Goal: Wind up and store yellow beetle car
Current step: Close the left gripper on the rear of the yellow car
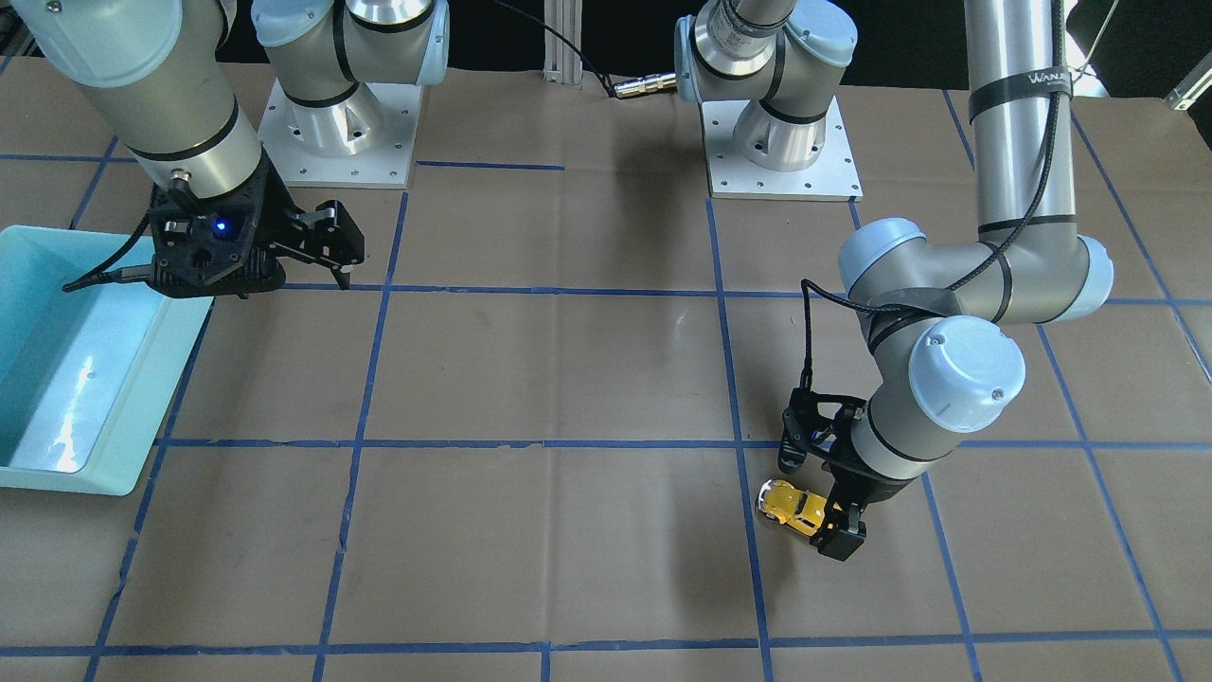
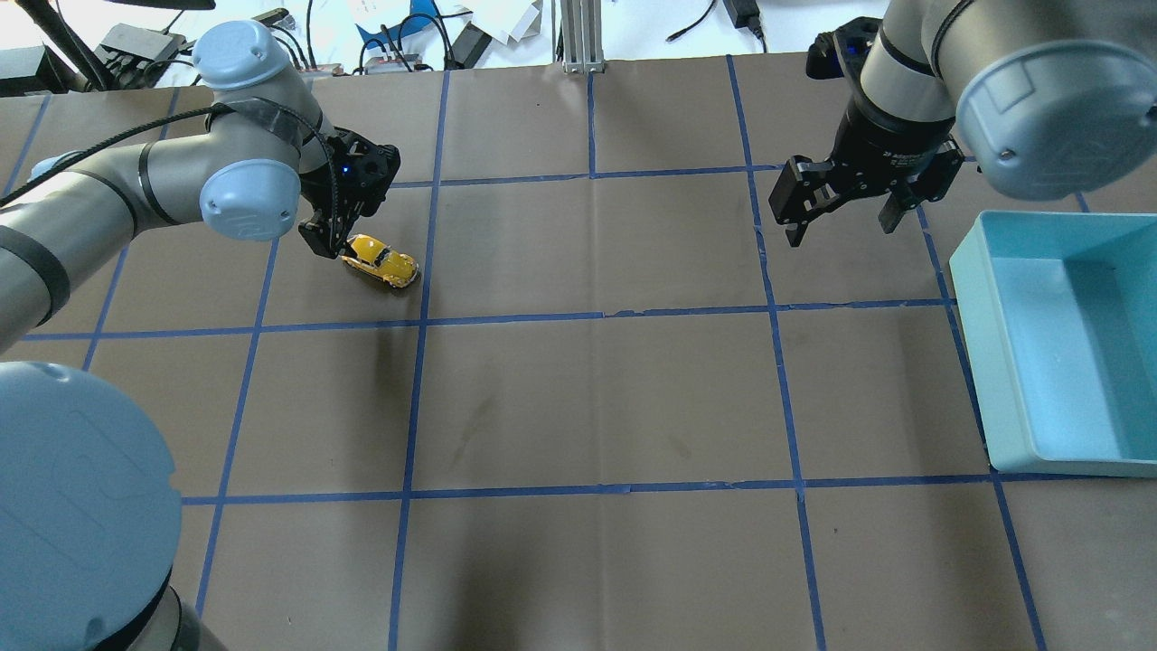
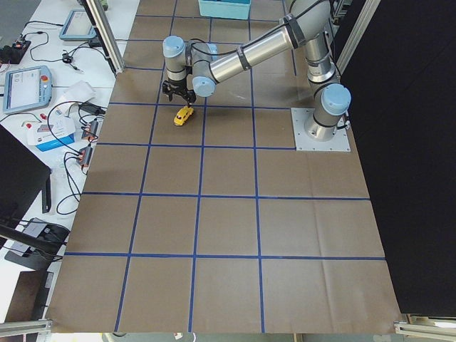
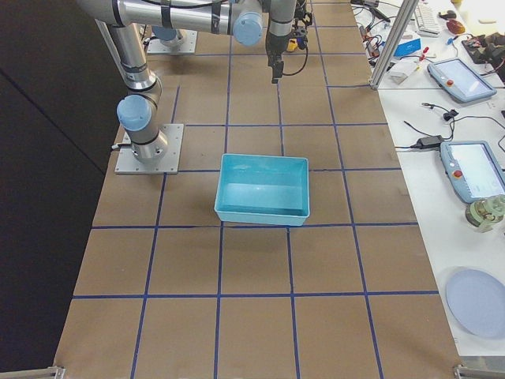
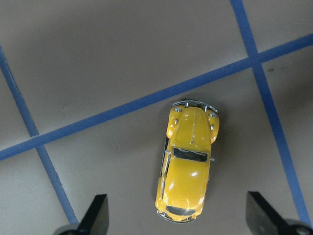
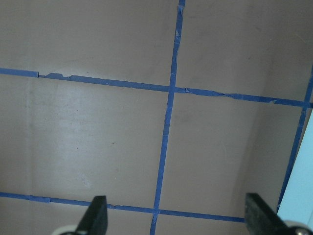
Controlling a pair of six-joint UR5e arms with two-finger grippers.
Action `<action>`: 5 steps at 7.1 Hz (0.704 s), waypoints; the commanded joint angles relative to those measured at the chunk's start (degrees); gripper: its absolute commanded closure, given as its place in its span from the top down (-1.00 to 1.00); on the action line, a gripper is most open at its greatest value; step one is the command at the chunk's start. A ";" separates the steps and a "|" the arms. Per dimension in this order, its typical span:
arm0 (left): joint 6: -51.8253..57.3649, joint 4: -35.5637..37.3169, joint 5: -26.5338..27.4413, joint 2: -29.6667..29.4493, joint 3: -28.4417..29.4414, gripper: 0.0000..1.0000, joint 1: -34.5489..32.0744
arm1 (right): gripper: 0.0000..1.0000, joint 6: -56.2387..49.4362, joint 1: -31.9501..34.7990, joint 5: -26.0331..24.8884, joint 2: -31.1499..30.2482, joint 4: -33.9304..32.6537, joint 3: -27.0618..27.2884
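Note:
The yellow beetle car (image 2: 384,260) stands on its wheels on the brown table, at the left in the overhead view. It also shows in the front view (image 1: 793,507) and the left wrist view (image 5: 188,166). My left gripper (image 2: 343,224) hovers just over the car's tail, open, with its fingertips (image 5: 98,213) wide apart on either side and not touching the car. My right gripper (image 2: 841,224) is open and empty, above the table beside the teal bin (image 2: 972,316). Its wrist view (image 6: 178,215) shows bare table and the bin's edge.
The teal bin is empty and sits at the right edge in the overhead view, at the left in the front view (image 1: 142,398). Blue tape lines (image 2: 587,316) grid the table. Both arm bases (image 1: 341,133) stand at the robot's side.

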 commanded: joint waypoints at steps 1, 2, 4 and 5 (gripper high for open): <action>2.60 1.70 0.00 -0.27 -3.46 1.00 0.09 | 1.00 0.23 0.00 0.00 0.00 0.00 -0.05; 4.27 3.28 0.00 -0.44 -4.78 1.00 0.09 | 1.00 0.15 0.00 0.00 0.00 0.00 -0.05; 7.43 5.13 -0.09 -0.79 -4.88 1.00 0.09 | 1.00 0.06 0.00 0.00 0.00 -0.09 -0.05; 8.32 5.75 -0.09 -1.23 -4.62 1.00 0.09 | 1.00 0.06 0.00 0.00 0.00 -0.09 -0.05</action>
